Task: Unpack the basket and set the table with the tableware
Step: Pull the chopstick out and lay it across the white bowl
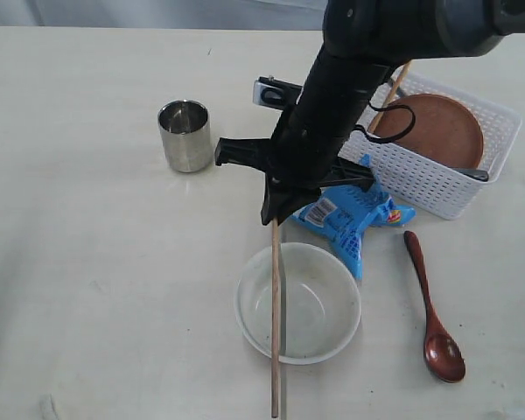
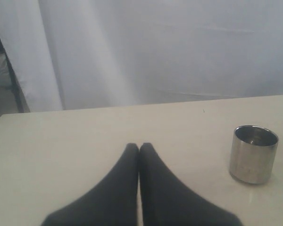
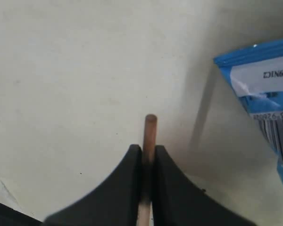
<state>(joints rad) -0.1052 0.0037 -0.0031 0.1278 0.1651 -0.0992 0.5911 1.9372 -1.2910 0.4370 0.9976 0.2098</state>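
While the right hand (image 3: pixel 148 149) grips it, the chopstick (image 1: pixel 275 350) spans the bowl (image 1: pixel 329 303) lengthwise.

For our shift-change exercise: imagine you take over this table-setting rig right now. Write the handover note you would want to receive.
Left gripper: fingers shut, empty, raised well away from the steel cup.
Right gripper: shut on one chopstick, held over the bowl.
Done: cup, bowl and wooden spoon are on the table; the blue snack packet is out too.
Left: brown plate, second chopstick and a dark-handled utensil are in the basket. Set the held chopstick down first.
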